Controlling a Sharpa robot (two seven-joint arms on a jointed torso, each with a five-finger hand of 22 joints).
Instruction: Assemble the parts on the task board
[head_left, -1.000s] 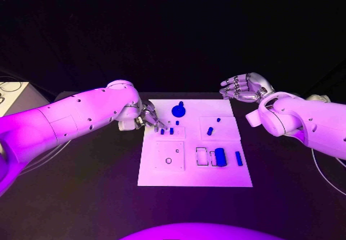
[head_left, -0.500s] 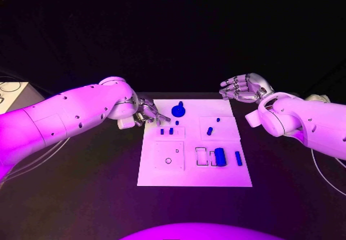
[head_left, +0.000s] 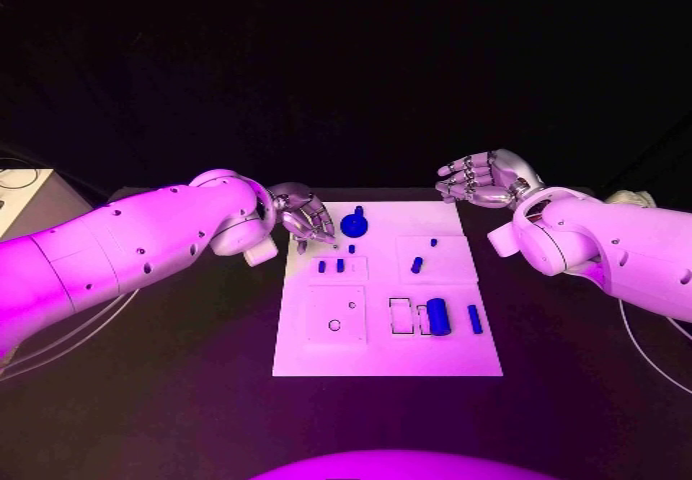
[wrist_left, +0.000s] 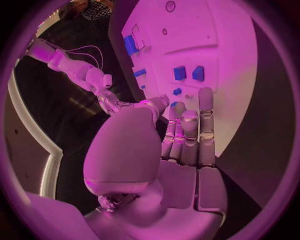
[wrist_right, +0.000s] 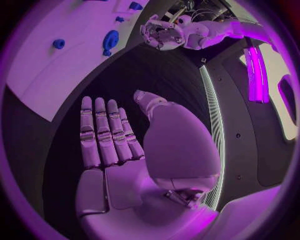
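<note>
On the black desk (head_left: 173, 400) lies the white task board (head_left: 387, 345), with small blue parts set on it. Near its far edge sits a round blue part (head_left: 355, 225), and two short blue pegs (head_left: 330, 266) stand side by side in a narrow oblong panel just below it. Another blue peg (head_left: 417, 265) lies in the panel to the right, and a thick blue cylinder (head_left: 438, 316) stands next to a slim blue bar (head_left: 476, 319) nearer the robot. The left hand (head_left: 303, 217) hangs over the board's far left corner, just beside the round part, fingers apart and holding nothing. The right hand (head_left: 483, 178) is raised past the board's far right corner, well apart from the parts, its fingers loosely curled and empty.
</note>
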